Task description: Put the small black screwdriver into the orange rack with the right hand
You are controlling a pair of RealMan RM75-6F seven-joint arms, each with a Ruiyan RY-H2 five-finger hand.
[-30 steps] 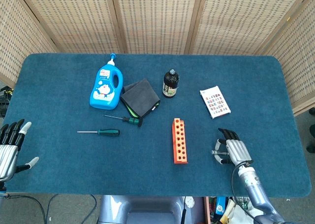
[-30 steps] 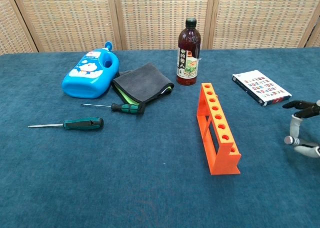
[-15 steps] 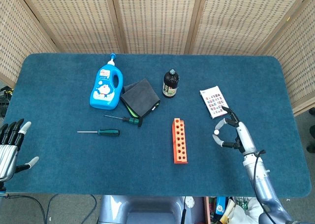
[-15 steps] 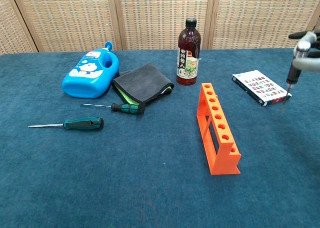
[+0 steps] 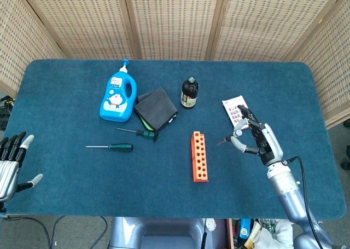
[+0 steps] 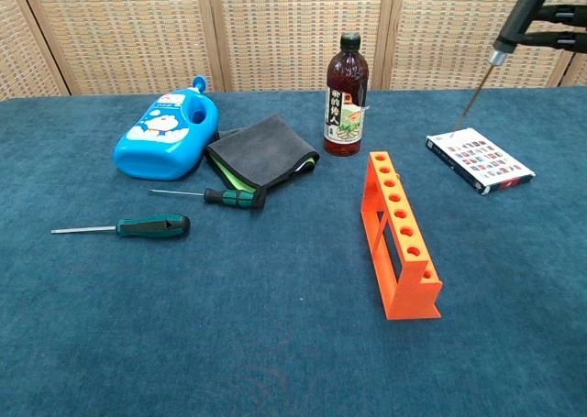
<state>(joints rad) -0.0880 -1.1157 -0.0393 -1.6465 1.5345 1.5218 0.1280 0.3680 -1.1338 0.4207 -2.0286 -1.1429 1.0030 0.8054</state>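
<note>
Right hand [image 5: 256, 138] risen, moved toward orange rack [image 5: 199, 156], pinching small black screwdriver [image 6: 495, 55].

On the blue felt tabletop [image 5: 71, 85], a blue detergent bottle [image 5: 117, 98] lies far left beside a folded grey cloth [image 5: 156, 109]. Two green-handled screwdrivers [image 5: 110, 146] lie nearer. A dark glass bottle [image 5: 189, 92] stands upright centre; a patterned white box [image 5: 238, 113] lies right.

Right robot hand [image 6: 555, 0] mostly cut off by chest-view edge, left robot hand [image 5: 12, 164] partly cropped in head view
</note>
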